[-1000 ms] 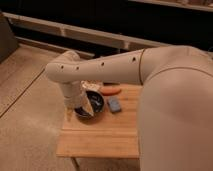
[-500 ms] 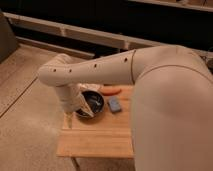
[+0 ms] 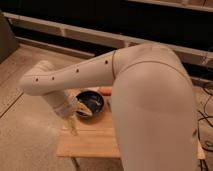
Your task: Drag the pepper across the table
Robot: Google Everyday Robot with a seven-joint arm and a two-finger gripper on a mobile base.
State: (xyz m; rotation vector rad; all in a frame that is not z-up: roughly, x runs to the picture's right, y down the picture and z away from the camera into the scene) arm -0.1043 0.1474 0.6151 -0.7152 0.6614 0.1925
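Observation:
The pepper [image 3: 105,91] is orange-red and lies on the light wooden table [image 3: 92,142] at its far edge, just right of the dark bowl [image 3: 92,100]. Only a small part of the pepper shows beside my big white arm [image 3: 145,100]. My gripper [image 3: 81,111] hangs at the end of the arm over the bowl's near left rim, a short way left and nearer than the pepper.
My upper arm fills the right half of the view and hides the right side of the table and anything on it. Speckled floor [image 3: 25,125] lies to the left. Dark shelving [image 3: 100,25] runs along the back wall.
The arm has swung left and closer to the camera, covering more of the table. The blue-grey block is now hidden behind it. The pepper and the bowl have not moved.

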